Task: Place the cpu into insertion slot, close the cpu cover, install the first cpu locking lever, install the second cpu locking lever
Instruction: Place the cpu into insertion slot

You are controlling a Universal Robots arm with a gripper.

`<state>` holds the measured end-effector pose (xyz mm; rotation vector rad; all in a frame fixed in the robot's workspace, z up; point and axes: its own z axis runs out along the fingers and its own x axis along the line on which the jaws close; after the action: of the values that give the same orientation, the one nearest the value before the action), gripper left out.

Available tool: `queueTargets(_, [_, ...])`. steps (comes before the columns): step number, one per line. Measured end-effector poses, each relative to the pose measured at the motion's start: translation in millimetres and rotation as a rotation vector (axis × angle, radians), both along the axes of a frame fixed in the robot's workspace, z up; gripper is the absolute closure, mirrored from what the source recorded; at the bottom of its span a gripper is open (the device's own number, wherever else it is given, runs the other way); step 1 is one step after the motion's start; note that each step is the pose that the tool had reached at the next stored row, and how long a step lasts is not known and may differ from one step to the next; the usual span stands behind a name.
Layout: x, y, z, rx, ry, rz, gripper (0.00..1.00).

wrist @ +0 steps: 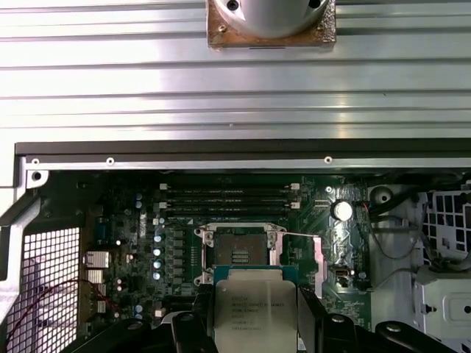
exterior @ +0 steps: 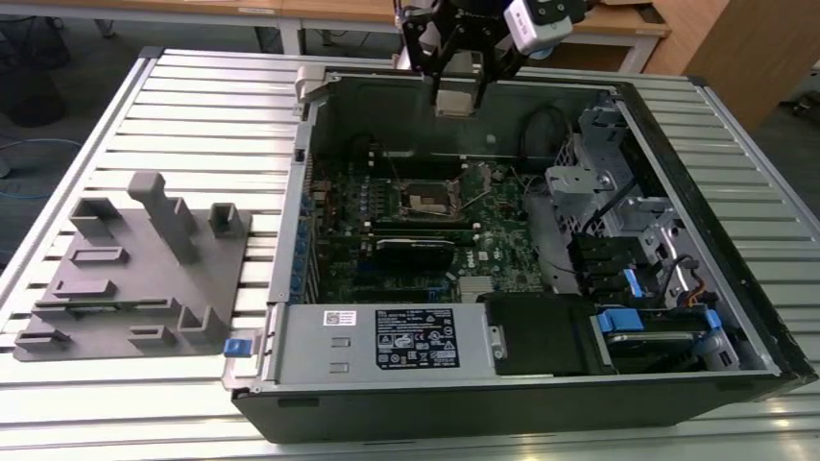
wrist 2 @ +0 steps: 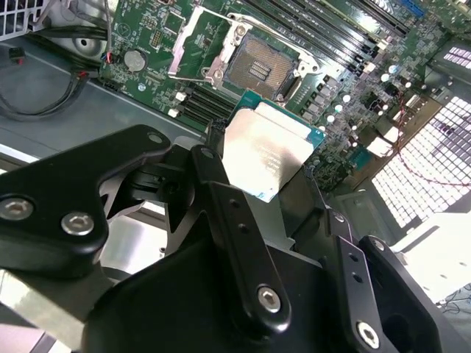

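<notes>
- The gripper (wrist 2: 265, 168) is clamped on the cpu (wrist 2: 274, 143). In both wrist views a black finger (wrist 2: 221, 193) presses on each of two opposite edges, and the silver top faces the camera
- The cpu hangs in the air over the board (wrist 2: 147, 29), apart from the slot (wrist 2: 257, 65). It is not yet placed
- I judge the cpu to be light and stiff, but fragile. The smooth metal top could slip, and its underside and the contacts in the slot would not forgive a scrape or a tilted landing. The side edges are the right place to hold it, as the fingers do now
- The slot lies uncovered. The cover (wrist 2: 184, 40) seems to stand open at one side of it, so the way in looks free
- The second wrist view looks from the side, so it shows the gap between cpu and slot and the raised cover
- The first wrist view looks over the cpu (wrist: 254, 305) toward the slot (wrist: 239, 254), so it shows better how the two line up
- The exterior view gives the height. The gripper (exterior: 458, 96) is at the top centre of the frame, above the far wall of the open case (exterior: 292, 230), and the slot (exterior: 429, 199) lies deep inside near the middle
- A grey fixture (exterior: 129, 269) rests on the table (exterior: 192, 106) at the exterior view's left
</notes>
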<state>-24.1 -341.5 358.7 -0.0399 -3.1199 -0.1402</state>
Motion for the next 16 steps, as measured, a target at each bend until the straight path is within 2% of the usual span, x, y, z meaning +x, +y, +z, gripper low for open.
queueTargets(4, [0.0,0.0,-0.7,0.0000,0.0000,0.000,0.46])
queueTargets(5, [0.0,0.0,-5.2,0.0000,0.0000,0.000,0.46])
queueTargets(6, [0.0,0.0,-6.2,0.0001,0.0000,0.000,0.46])
queueTargets(16, [0.0,0.0,-7.5,0.0005,-0.0002,0.000,0.46])
